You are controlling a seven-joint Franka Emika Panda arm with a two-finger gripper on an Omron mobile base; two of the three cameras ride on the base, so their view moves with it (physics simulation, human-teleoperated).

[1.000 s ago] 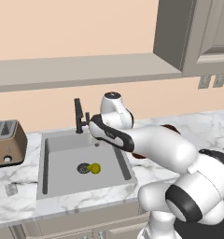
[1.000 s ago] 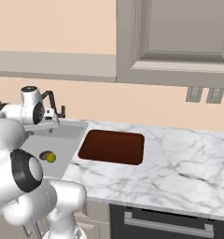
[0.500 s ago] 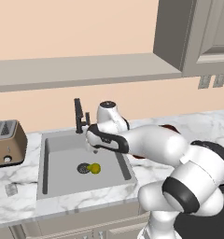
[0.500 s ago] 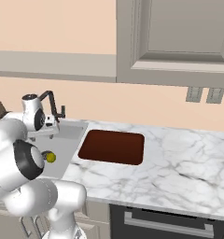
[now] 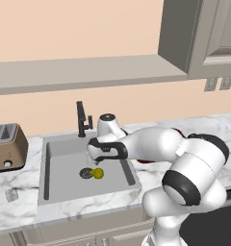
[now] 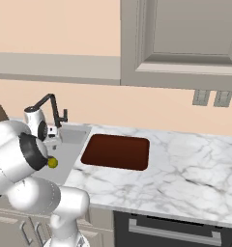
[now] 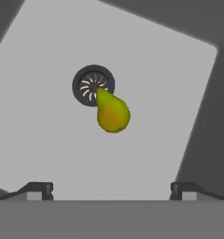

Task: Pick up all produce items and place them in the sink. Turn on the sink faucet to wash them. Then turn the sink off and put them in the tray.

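Observation:
The produce item, a yellow-green pear (image 5: 97,173), lies on the floor of the grey sink (image 5: 63,166), its narrow end touching the round drain (image 5: 86,173). In the hand view the pear (image 7: 113,113) sits straight ahead of my gripper (image 7: 113,190), whose two fingertips (image 7: 37,189) stand wide apart with nothing between them. My gripper (image 5: 93,160) hangs open above the basin, just over the pear. The black sink faucet (image 5: 81,119) stands at the basin's back edge; no water shows. The dark red-brown tray (image 6: 116,152) lies on the counter right of the sink (image 6: 69,144).
A brown toaster (image 5: 6,146) stands on the marble counter left of the sink. A shelf and wall cabinets (image 5: 199,38) hang above. My own arm covers the basin's right rim. Bare marble counter (image 6: 185,169) stretches right of the tray.
My hand has swung from beside the faucet leftward and down over the basin, toward the pear. The pear and tray have not moved. The jaws stayed open.

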